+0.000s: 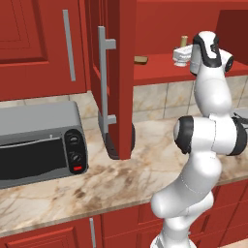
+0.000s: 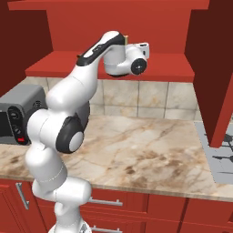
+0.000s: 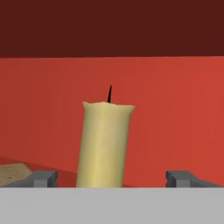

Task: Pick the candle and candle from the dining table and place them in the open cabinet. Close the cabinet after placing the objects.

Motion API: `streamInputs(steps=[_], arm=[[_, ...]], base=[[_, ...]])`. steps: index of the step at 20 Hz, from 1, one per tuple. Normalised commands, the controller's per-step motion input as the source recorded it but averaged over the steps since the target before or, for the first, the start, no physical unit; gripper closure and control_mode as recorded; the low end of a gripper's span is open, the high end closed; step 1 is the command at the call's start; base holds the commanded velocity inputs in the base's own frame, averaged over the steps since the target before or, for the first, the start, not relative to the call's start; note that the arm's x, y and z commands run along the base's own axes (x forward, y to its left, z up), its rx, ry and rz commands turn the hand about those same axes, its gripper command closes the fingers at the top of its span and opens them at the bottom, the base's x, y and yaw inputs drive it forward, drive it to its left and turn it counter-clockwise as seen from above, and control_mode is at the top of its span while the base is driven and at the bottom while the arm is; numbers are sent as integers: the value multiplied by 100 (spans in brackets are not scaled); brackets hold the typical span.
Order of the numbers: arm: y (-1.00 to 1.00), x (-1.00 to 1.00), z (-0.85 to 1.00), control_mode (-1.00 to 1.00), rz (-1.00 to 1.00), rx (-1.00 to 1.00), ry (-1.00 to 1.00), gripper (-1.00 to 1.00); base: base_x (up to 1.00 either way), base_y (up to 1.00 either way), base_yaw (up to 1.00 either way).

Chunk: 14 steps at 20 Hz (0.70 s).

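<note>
Hand view shows the candle [image 3: 105,146] standing straight up in the middle of the frame, on the red shelf [image 3: 183,131] of the cabinet [image 1: 121,72]. It sits between the fingertips [image 3: 41,178] of the wide-open hand [image 3: 112,178], touching neither. Pulling straight back should clear it.

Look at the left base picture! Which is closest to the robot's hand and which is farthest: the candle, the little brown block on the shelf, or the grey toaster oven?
1. Candle: on the red cabinet shelf, right at the open gripper.
2. Brown block: on that shelf, farther left, near the open door.
3. Toaster oven: far left, down on the counter.
</note>
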Motion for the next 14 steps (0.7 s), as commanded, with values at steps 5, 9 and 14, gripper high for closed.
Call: streamInputs(steps=[5, 9, 14], arm=[[0, -16, 0, -100, -2, 0, 0, -100], [0, -24, 2, -100, -2, 0, 0, -100], [0, -31, 7, -100, -4, 0, -2, -100]], base=[[0, 0, 0], [0, 0, 0], [0, 0, 0]])
